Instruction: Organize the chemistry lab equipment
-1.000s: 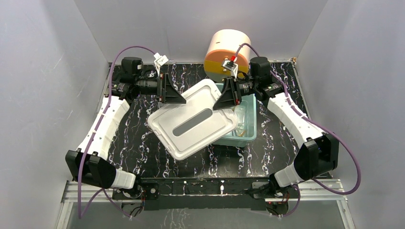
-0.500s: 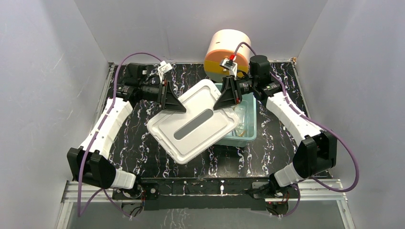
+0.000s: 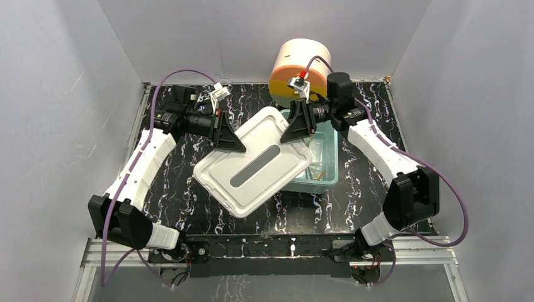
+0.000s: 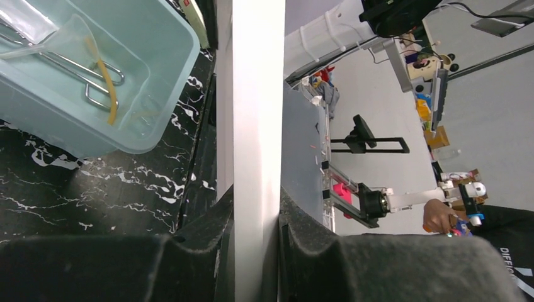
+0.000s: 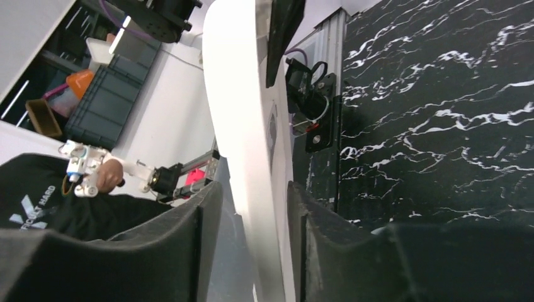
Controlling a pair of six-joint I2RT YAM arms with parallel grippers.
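Left gripper (image 3: 232, 133) and right gripper (image 3: 293, 129) pinch two adjoining edges of the white lid (image 3: 252, 182), jaws narrowed onto the plastic. In each wrist view the lid's rim stands on edge between the two dark fingers (image 4: 201, 251) (image 5: 189, 239), pressed from both sides.

Along the near edge of the table (image 3: 182, 189), bare black marble runs in front of the arm bases. The lid's near corner hangs over it, just short of that edge. The left side is open from the left arm out to the left edge. The right near corner is taken up by the right arm's elbow.

Past the middle, the lid lies skewed over the teal bin (image 3: 332, 157), covering its left part. Only the bin's right strip and near right corner show from above, and what lies inside is a pale blur there. The left wrist view looks under the lid. It shows metal scissors (image 4: 88, 78) on the bin's floor, tan rubber tubing (image 4: 108, 88) crossing their handles, and a clear plastic funnel (image 4: 72, 34) cut off at the frame's left edge.

At the far edge a round cream-and-orange drum (image 3: 301, 63) stands just behind the bin, leaving little room there.

Against a second ago, the left gripper has moved slightly toward the near edge. The lid has swung slightly, and its near corner now sits lower toward the near edge.
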